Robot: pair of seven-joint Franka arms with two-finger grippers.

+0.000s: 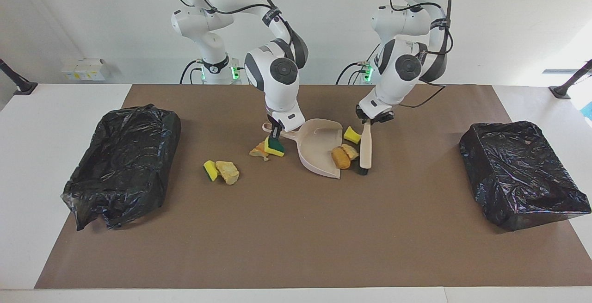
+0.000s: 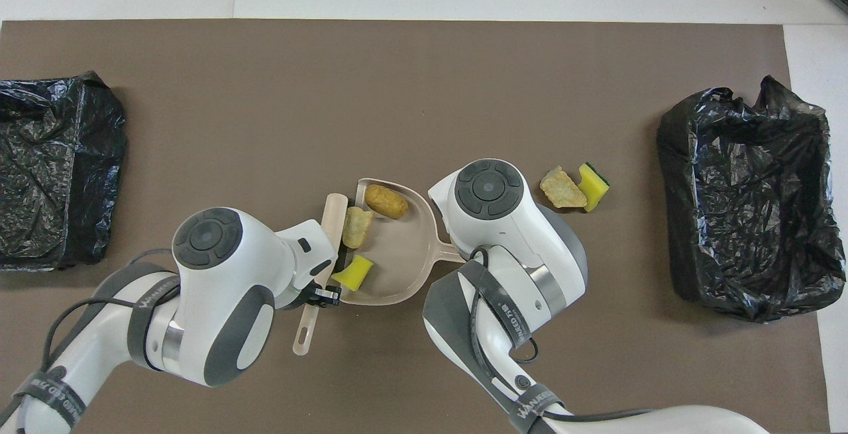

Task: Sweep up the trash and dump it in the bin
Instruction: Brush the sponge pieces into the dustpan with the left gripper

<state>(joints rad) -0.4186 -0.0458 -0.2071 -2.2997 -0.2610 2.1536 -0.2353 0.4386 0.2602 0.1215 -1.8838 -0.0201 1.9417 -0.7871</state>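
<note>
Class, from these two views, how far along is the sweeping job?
Done: three scraps lie at the dustpan mouth. In hand: left gripper holds the brush against them; right gripper holds the dustpan's handle. Left: four scraps on the mat; both bins look unfilled.

Left claw [image 1: 370, 121] clamped low at mid-table, right claw [image 1: 276, 131] likewise, both arms bent downward
</note>
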